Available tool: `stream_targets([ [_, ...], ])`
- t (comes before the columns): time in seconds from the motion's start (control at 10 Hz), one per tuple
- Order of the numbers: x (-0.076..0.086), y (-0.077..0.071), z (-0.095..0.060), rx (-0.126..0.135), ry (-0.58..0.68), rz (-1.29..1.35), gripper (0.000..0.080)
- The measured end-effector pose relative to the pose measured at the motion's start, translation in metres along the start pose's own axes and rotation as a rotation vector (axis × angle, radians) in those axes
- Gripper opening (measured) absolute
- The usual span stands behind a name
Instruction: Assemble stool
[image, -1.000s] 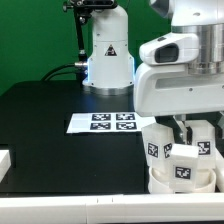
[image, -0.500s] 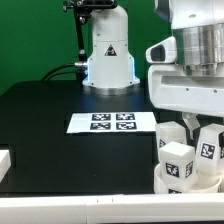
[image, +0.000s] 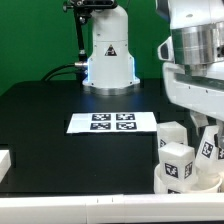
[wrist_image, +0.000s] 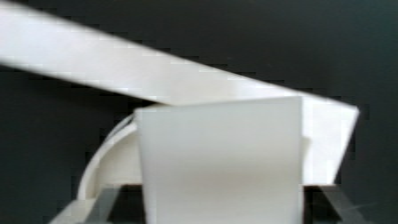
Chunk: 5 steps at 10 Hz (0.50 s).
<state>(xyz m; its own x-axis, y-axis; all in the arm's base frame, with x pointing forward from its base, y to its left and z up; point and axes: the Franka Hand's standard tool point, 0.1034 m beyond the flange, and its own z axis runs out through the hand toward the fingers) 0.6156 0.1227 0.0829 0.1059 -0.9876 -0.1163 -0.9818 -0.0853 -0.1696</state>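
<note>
Standing upright, long axes vertical, the legs sit in the seat at the exterior view's lower right, partly cropped. Gripper jaw state cannot be told; the wrist view is blurred.

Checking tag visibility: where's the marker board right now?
The marker board lies flat mid-table in the exterior view, in front of the arm's white base, to that view's left of the stool.
</note>
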Motion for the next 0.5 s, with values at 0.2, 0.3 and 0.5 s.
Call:
stream_targets([
  [0.2,-0.001,0.001,0.001,-0.003,-0.002,-0.057,0.0418],
  [0.3,-0.001,0.001,0.001,-0.003,-0.002,-0.057,0.0581],
  [0.5,0.011,-0.004,-0.010,0.001,-0.007,-0.405,0.0637],
])
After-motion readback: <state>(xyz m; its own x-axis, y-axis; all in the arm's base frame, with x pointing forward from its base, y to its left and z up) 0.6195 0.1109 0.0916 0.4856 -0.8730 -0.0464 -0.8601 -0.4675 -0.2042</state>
